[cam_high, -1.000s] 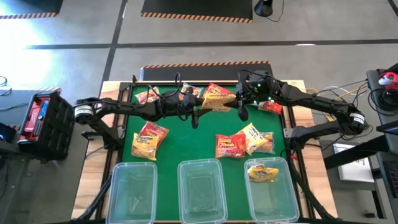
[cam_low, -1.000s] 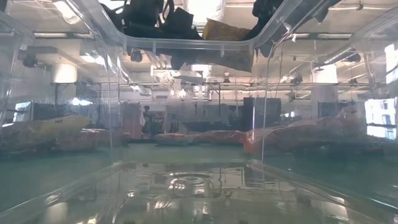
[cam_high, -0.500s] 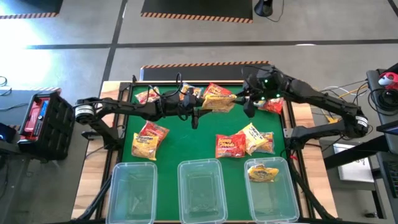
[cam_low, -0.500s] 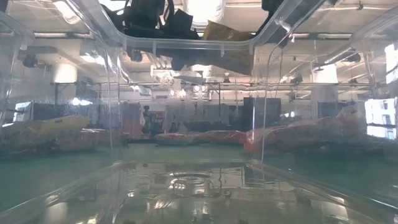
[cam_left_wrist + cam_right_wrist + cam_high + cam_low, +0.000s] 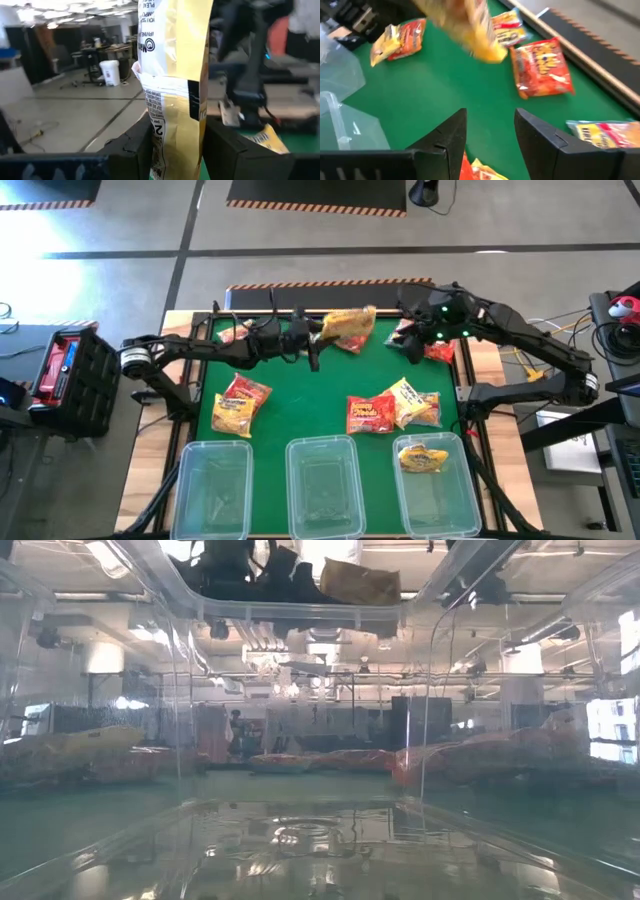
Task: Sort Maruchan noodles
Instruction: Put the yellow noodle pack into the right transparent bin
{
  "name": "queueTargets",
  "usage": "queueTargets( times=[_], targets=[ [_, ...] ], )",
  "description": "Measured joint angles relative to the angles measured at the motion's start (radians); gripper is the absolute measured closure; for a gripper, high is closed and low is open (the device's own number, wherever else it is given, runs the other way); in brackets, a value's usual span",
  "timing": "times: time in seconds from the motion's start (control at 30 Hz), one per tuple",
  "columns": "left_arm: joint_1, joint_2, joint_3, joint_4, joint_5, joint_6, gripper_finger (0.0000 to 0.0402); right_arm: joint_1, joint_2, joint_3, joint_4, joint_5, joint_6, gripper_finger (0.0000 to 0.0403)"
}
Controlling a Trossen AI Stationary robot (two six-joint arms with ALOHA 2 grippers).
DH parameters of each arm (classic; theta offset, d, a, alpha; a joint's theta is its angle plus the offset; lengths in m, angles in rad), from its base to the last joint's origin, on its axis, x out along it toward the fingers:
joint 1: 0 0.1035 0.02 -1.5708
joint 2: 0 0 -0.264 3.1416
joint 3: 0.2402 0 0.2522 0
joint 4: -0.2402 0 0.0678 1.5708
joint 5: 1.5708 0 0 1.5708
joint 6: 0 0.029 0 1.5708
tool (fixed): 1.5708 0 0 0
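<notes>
Two grippers are up over the far half of the green mat [image 5: 310,405], and only one carries anything. The left gripper [image 5: 318,340] is clamped on a yellow packet [image 5: 348,325]; in the left wrist view the packet [image 5: 172,75] stands on edge between the two dark fingers [image 5: 132,145], its long axis running straight out from the jaws, and the high view shows it jutting toward the right arm, clear of the mat. The right gripper [image 5: 412,340] hangs near the mat's far right corner with its fingers [image 5: 447,132] apart and nothing between them, just beside a red packet [image 5: 438,350] lying at that corner.

Farther out, a red packet [image 5: 232,335] lies under the left arm, a red one and a yellow one [image 5: 240,402] sit on the left of the mat, and a small cluster — one red [image 5: 368,414], one yellow [image 5: 412,402], one partly orange — lies right of centre. Three clear bins line the near edge: left bin [image 5: 214,452], middle bin [image 5: 322,446], and right bin [image 5: 464,470], which already holds a yellow packet [image 5: 424,456].

So the held yellow packet most likely belongs in that right bin, which lies toward the near edge and across to the right of the left gripper. The right arm is the nearer one to it, yet the left arm has the grip — a long diagonal carry, I judge, or a handover.
</notes>
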Motion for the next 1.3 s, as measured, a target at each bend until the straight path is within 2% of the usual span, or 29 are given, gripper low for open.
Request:
queueTargets(
  times=[0.17,0.27,0.4,0.53,0.73,0.83,0.9,1.03,1.3],
  targets=[
    [0.069,0.0,0.065,0.009,-0.001,-0.074,0.0282,0.0,-0.061,-0.006,-0.007,0.113,0.018,0.0259],
    [0.085,0.0,0.118,0.008,0.047,-0.151,0.0282,0.0,-0.08,-0.023,0.003,0.132,0.066,0.0262],
    [0.068,0.0,0.184,0.014,0.08,-0.181,0.0283,0.007,-0.093,-0.086,0.146,0.144,0.153,0.0267],
    [0.042,0.0,0.246,0.029,0.069,-0.202,0.0283,0.041,-0.115,-0.198,0.489,0.138,0.182,0.0273],
    [0.032,-0.005,0.328,0.189,0.066,-0.261,0.0283,0.086,-0.12,-0.372,1.137,0.127,0.135,0.0274],
    [0.027,-0.007,0.365,0.175,0.065,-0.286,0.0283,0.088,-0.088,-0.435,1.441,0.053,0.13,0.0267],
    [0.017,-0.005,0.376,0.155,0.071,-0.303,0.0283,0.088,-0.06,-0.45,1.562,-0.015,0.13,0.0258],
    [-0.018,0.001,0.381,0.169,0.081,-0.302,0.0283,0.09,-0.005,-0.437,1.609,-0.093,0.129,0.023],
    [-0.06,0.002,0.38,0.175,0.088,-0.279,0.0283,0.09,0.101,-0.342,1.608,-0.096,0.051,0.0165]
  ],
)
